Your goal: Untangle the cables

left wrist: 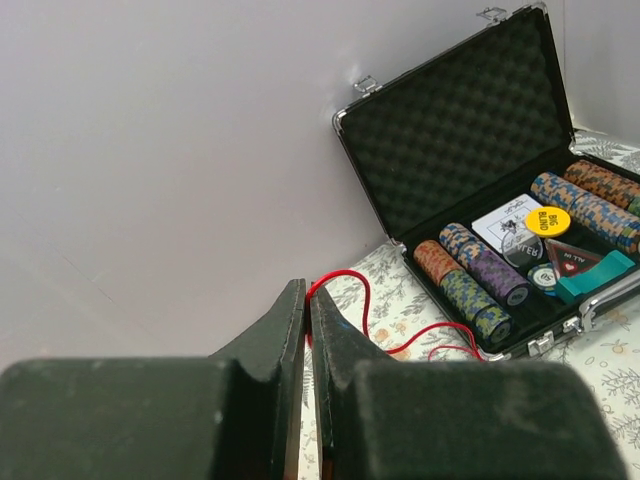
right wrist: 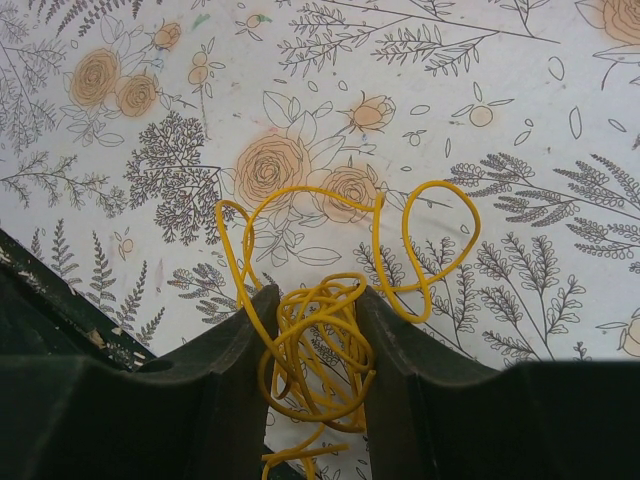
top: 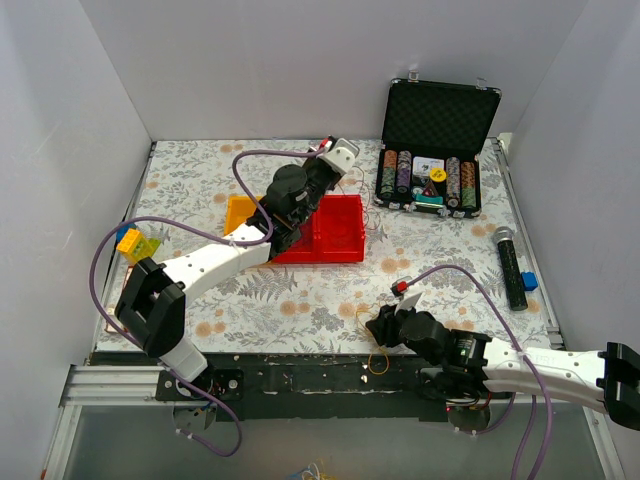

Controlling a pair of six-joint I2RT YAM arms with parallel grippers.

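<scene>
1. Left gripper (left wrist: 308,300): fingertips nearly together, with a thin gap showing. Pinches the red cable (left wrist: 367,305) at the very tips. From there the strand arcs ahead of the fingers and off to their right, ending near the foot of the open chip case (left wrist: 470,110).
2. Right gripper (right wrist: 315,292): closed part-way onto the yellow cable (right wrist: 315,345). Coiled strands touch both inner faces of the fingers (right wrist: 240,350). The coil sits between them, back from the tips.
3. Ahead of the right fingertips, note two open yellow loops lying flat on the floral table (right wrist: 520,120). A short tail trails behind the coil, toward the palm.
4. Step in hand, as judged: securing the yellow coil so it can be drawn clear. No link between the red and yellow strands shows in any view, so whether they are still tangled cannot be told.
5. Squeeze only enough to stop slipping. Crushing the coil probably tightens its turns.
6. Lift and draw back slowly, watching the loops ahead of the tips. Stop if one shrinks toward a knot.
7. Use the left pinch as an anchor. Avoid sideways pull, since thin wire held at the tip ends likely slips out.
</scene>
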